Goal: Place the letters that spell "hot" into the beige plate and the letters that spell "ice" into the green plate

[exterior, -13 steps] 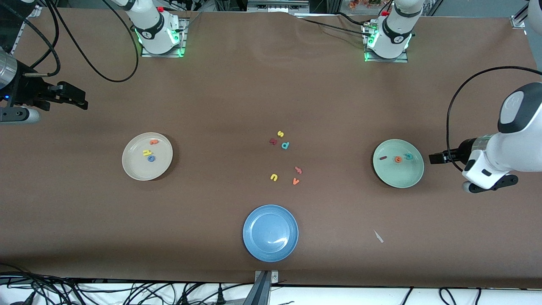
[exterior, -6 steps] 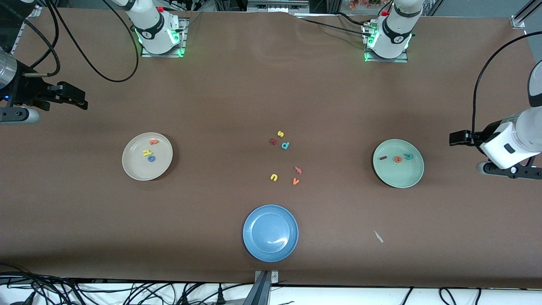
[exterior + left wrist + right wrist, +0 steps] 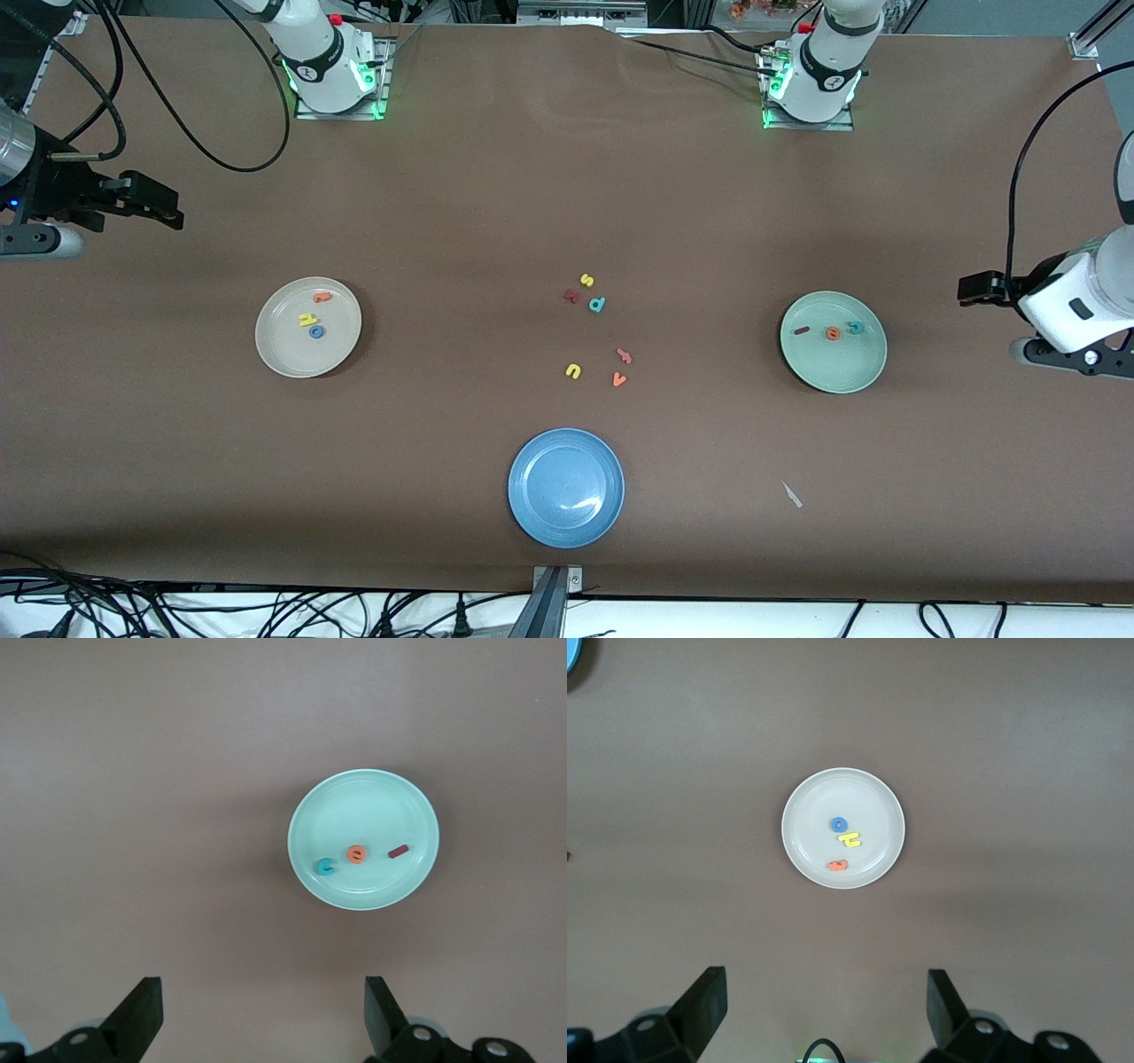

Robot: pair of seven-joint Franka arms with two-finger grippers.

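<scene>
Three small letters are lying in each of two round, shallow, smooth plates on the matte brown table covering [image 3: 496,204]. Holding the yellow h [image 3: 306,320], the blue ring-shaped o [image 3: 316,332] and the orange hooked t [image 3: 322,297] is the beige plate [image 3: 283,359], which is sitting toward the right arm's end of the table; in the right wrist view it is showing well apart from the right gripper [image 3: 824,1005], whose two dark wedge-shaped fingers [image 3: 700,1003] are standing spread wide with nothing between them, up in the air over bare covering. Resting in the green plate [image 3: 842,377], toward the left arm's end, are the dark red stubby i [image 3: 802,331], the orange e [image 3: 833,333] and the teal c [image 3: 855,327], set in a loose row. Hanging over bare covering near that plate is the left gripper [image 3: 261,1014], its black fingers [image 3: 379,1010] likewise parted and grasping nothing, with the plate clear of the fingertips. Between the two plates, well apart from both pairs of fingers, a loose scatter is lying: a yellow s [image 3: 586,280], a dark red k-like letter [image 3: 571,296], a teal p [image 3: 597,305], a yellow u [image 3: 573,371], an orange v [image 3: 619,379] and one more reddish-orange letter [image 3: 624,356] whose form I cannot make out. Nearer to the front camera than that scatter, a glossy blue plate [image 3: 532,514] is sitting.
</scene>
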